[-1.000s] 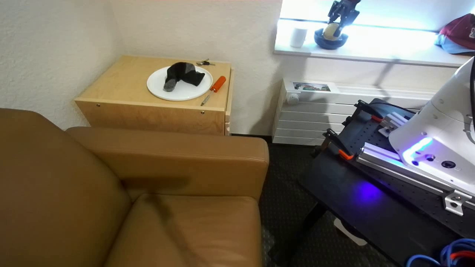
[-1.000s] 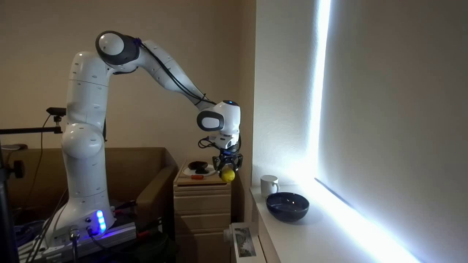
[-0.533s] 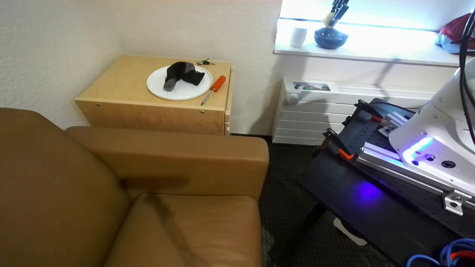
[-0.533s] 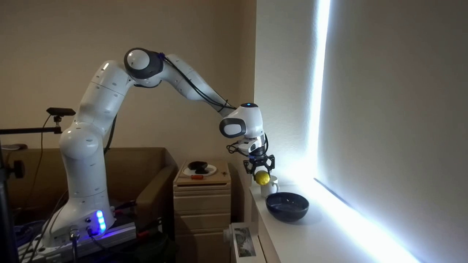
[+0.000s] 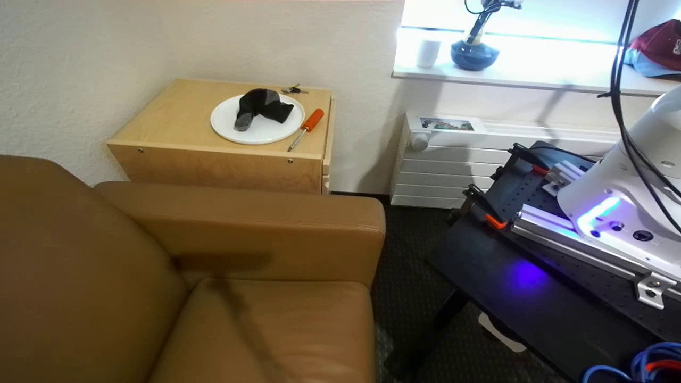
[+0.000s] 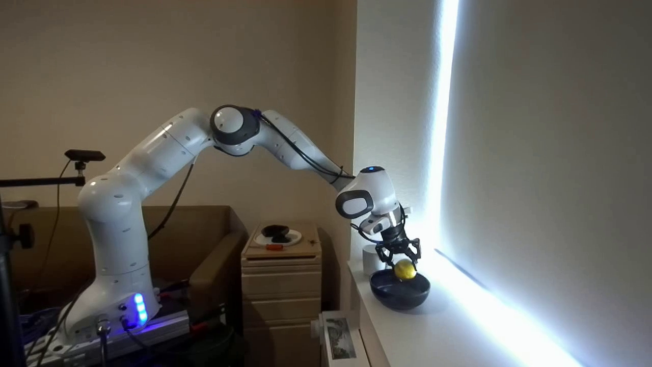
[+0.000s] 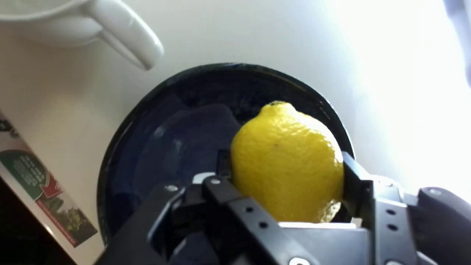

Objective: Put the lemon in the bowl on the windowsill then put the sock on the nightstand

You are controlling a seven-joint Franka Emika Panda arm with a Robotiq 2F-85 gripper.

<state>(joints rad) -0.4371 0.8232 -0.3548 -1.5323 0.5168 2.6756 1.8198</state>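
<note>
Windowsill (image 6: 423, 341) with bowl (image 6: 400, 298): the hand (image 7: 285, 165), half-closed on the lemon (image 6: 405, 269), grips it at the bowl's mouth, apparently for release inside.

The wooden nightstand (image 5: 183, 109), upper left in an exterior view, had a white plate (image 5: 226, 118) parked on it, an orange-handled screwdriver (image 5: 307, 127) just beside that, plus keys (image 5: 294, 90) near its top edge. White windowsill (image 5: 548, 66), upper right, had a white mug (image 5: 428, 52), dark blue bowl (image 5: 474, 56) and maroon cap (image 5: 659, 49).
</note>
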